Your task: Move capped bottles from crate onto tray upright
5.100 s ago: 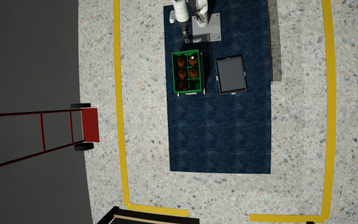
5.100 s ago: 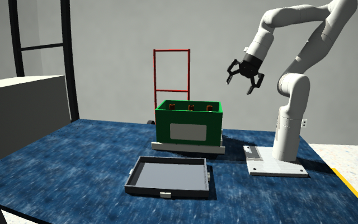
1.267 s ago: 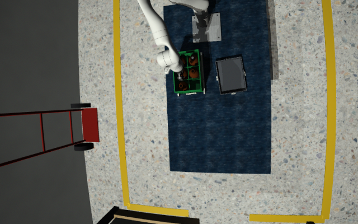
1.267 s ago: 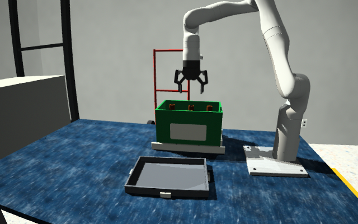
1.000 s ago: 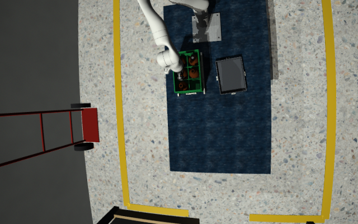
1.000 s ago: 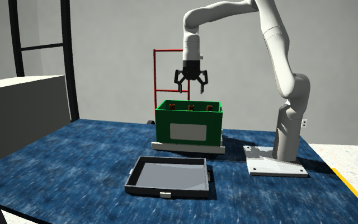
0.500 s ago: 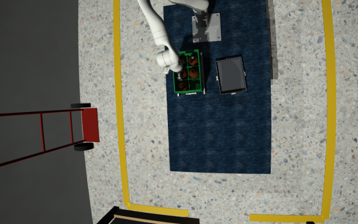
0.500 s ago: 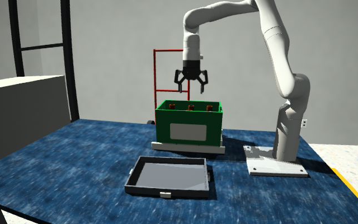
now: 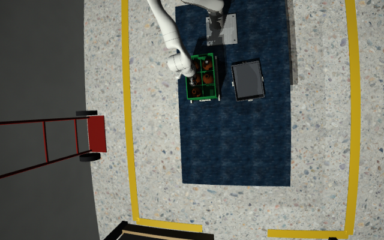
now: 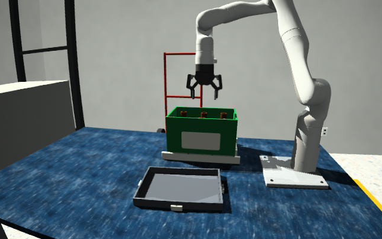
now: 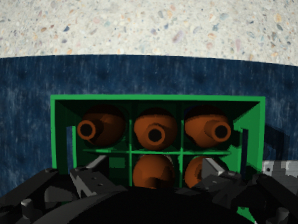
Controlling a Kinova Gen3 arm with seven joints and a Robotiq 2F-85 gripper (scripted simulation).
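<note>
The thing to fetch looks to be the bottle with the pale top (image 9: 207,63) (image 11: 193,174), in the crate's upper right compartment in the top view (the only pale top I can make out there, though not every bottle top shows); in the wrist view it is probably the one low and right of centre, its top hidden by the gripper. It seems to stand on its base, long axis roughly upright, though any small lean cannot be told. Around it rises the green crate (image 9: 215,87) (image 10: 174,134) (image 11: 157,97), whose wall and dividers leave little room beside the bottle. The gripper (image 9: 192,81) (image 10: 205,97) (image 11: 155,167) hangs above the rim, pointing down, its fingers wide apart with nothing between them, over the middle of the crate's left row in the top view. From there the pale-topped bottle lies up and to the right in that view — so the next move, I judge, is a sideways shift diagonally across the dividers before any lowering. Straight down would meet an open bottle (image 9: 197,79) (image 11: 156,135) instead, one that should stay. The fingers are spread along the crate's long side, so a neighbouring bottle could be nudged on the way in. Farther right in the top view, apart from the crate on the tabletop, the tray (image 9: 247,79) (image 10: 185,185) holds no bottle — everything remains to be moved.
</note>
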